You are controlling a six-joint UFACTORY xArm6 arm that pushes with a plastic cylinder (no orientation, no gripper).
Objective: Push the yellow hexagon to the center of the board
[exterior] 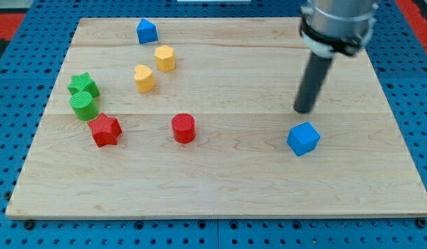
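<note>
- The wooden board (220,187) lies on a blue pegboard desk (12,28); it works as a flat tray carrying all eight blocks, and nothing else in view holds anything. I place everything from the red cylinder (183,128), which stands a little to the view's left of the board's middle.
- Farthest to the view's left of the red cylinder is a green star (82,85), with a green cylinder (84,106) touching it just below.
- A red star (105,130) sits level with the red cylinder, to its left, just under the green cylinder and close to touching it.
- A yellow heart (144,78) stands up and to the left of the red cylinder.
- A blue block with a peaked top (147,31) is far above the red cylinder, near the board's top edge.
- The yellow hexagon (165,58), the task's block, stands above the red cylinder and slightly left of it, just up and right of the yellow heart, apart from it. Its outline is soft, so the sides are hard to count.
- My tip (304,111) is well to the right of the red cylinder and slightly higher, on bare wood, touching no block and far from the yellow hexagon.
- A blue cube (303,138) lies well to the right of the red cylinder, just below my tip, with a small gap between them.
- The arm's grey body (338,21) is cut off by the view's top edge. There is no hand on this rod, so no open or closed state can be told.
</note>
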